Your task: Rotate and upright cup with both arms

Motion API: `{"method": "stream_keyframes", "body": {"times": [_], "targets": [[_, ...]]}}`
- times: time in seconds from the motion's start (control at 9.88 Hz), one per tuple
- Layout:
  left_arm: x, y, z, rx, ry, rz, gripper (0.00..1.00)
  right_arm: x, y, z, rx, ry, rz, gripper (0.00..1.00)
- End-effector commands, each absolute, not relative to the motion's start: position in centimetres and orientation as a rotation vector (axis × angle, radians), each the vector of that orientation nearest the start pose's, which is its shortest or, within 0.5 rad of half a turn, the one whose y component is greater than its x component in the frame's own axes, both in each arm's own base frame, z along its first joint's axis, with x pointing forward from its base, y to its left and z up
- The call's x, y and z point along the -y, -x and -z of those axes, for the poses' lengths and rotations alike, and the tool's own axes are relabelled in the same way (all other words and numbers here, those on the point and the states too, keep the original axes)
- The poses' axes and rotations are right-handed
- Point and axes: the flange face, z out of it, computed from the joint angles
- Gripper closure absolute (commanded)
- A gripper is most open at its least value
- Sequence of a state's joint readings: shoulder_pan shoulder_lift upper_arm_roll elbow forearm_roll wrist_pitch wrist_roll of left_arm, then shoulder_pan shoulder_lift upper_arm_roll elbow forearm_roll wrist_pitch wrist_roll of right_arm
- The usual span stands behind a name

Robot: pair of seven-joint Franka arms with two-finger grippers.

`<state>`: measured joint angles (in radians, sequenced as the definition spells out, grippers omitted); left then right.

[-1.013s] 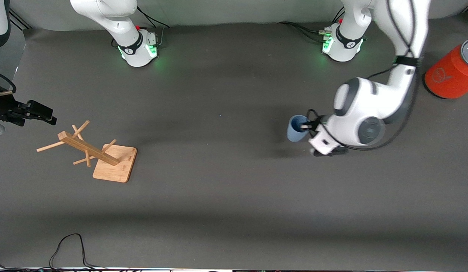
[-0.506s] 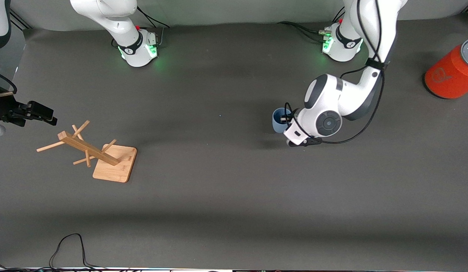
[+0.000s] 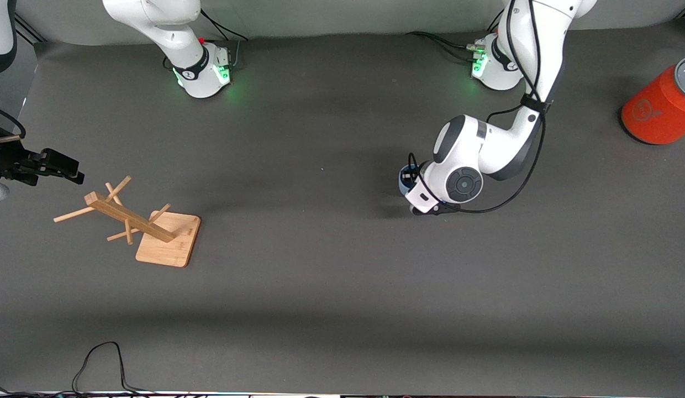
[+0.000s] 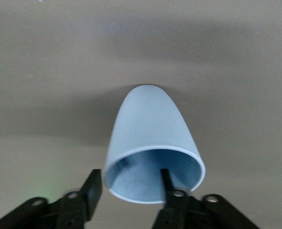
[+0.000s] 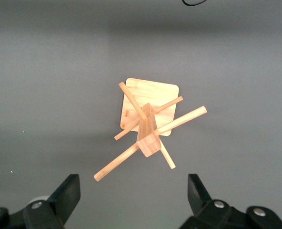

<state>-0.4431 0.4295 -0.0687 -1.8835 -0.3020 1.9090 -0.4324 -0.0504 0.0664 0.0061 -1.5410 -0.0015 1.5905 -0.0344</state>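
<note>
At right of centre, my left gripper [image 4: 131, 191] has just loosened, fingers straddling the upright cup's [image 4: 150, 138] wall. Release looks underway. My right gripper [image 5: 134, 198] waits spread above the rack [image 5: 148, 119].

White arms [image 3: 486, 149], green-lit bases [image 3: 201, 74]

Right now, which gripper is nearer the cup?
Left. The left gripper straddles the cup rim; the right gripper waits over the wooden rack.

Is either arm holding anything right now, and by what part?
Nothing is gripped. The left gripper straddles the cup's rim wall, one of its fingers inside, jaws apart from it. The right gripper hangs open over the wooden rack.
</note>
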Motion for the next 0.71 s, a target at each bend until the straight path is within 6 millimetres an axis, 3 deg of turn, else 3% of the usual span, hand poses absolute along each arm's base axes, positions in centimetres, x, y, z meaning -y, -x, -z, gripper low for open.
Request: {"method": "stream_keyframes", "body": {"times": [0.0,0.1,0.3,0.41,0.51,0.61], "targets": [[28.9,-52.0,-31.0,0.131,3.110,-0.741,0.00,2.6,-57.9,-60.7,0.000,3.146,-0.010,0.00],[27.8,-53.1,-33.9,0.156,3.138,-0.700,0.00,2.6,-57.9,-60.7,0.000,3.144,-0.010,0.00],[23.3,-55.3,-42.5,0.218,3.196,-0.419,0.00,2.6,-57.9,-60.7,0.003,3.146,-0.010,0.00],[20.3,-56.4,-46.2,0.266,3.164,-0.271,0.00,2.5,-57.9,-60.7,0.003,3.146,-0.010,0.00],[16.0,-57.5,-49.4,0.324,3.142,-0.151,0.00,2.5,-57.9,-60.7,0.005,3.146,-0.008,0.00],[12.8,-57.9,-51.8,0.300,3.129,-0.063,0.00,2.5,-57.9,-60.7,0.005,3.144,-0.007,0.00]]}}
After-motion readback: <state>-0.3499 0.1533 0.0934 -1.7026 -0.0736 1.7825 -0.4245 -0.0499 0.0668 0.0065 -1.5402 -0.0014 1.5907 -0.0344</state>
